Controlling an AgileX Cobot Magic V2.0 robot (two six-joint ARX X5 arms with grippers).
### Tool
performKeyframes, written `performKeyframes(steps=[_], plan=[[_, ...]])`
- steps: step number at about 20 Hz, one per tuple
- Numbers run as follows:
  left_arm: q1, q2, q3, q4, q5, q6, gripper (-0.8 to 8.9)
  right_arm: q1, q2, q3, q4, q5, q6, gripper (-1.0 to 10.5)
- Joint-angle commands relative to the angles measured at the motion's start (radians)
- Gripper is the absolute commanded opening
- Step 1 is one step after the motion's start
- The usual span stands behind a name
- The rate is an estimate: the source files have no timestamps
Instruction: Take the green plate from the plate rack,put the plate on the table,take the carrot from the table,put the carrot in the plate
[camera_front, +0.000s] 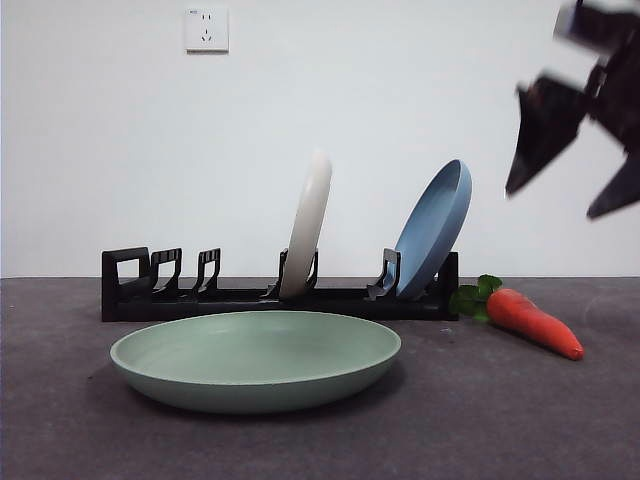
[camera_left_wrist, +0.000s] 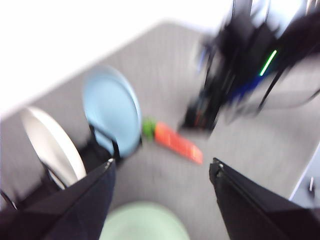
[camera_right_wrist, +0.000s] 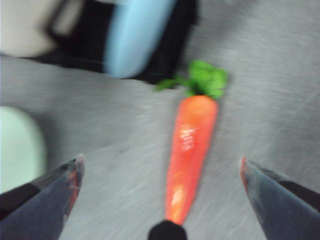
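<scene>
The plate rack (camera_front: 270, 295) is seen at the back of the table (camera_front: 80, 420), with a cream-white plate (camera_front: 307, 225) and a sky-blue plate (camera_front: 435, 228) propped upright in it. The green plate (camera_front: 255, 358) is laid flat on the table just in front of the rack. Further right, the carrot (camera_front: 535, 322) is found lying on the table beside the rack's end, untouched. Above it, the right gripper (camera_front: 570, 185) is held in the air, jaws spread wide. The left gripper (camera_left_wrist: 162, 170) is likewise held spread open, gripping nothing.
</scene>
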Motion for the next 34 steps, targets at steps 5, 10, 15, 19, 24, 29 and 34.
performKeyframes(steps=[5,10,15,19,24,29,34], plan=[[-0.003,-0.104,0.024,-0.034,0.002,-0.026,3.21,0.016,0.222,0.002,0.181,0.028,-0.002,5.0],[-0.003,-0.107,0.024,-0.071,-0.001,-0.036,3.19,0.049,0.319,0.002,0.270,0.077,-0.014,4.9],[-0.003,-0.107,0.024,-0.082,-0.001,-0.056,3.19,0.065,0.364,0.002,0.285,0.122,-0.013,2.7],[-0.003,-0.107,0.024,-0.094,-0.002,-0.057,3.19,0.065,0.364,0.002,0.291,0.120,-0.009,-0.1],[-0.003,-0.107,0.024,-0.124,-0.003,-0.057,3.19,0.066,0.322,0.002,0.227,0.119,0.017,-0.1],[-0.002,-0.107,0.024,-0.163,-0.063,-0.053,3.19,0.173,0.106,0.002,-0.042,-0.009,0.035,-0.1],[-0.001,-0.107,0.024,-0.183,-0.087,-0.053,3.19,0.494,0.078,0.002,0.077,-0.004,0.151,-0.1]])
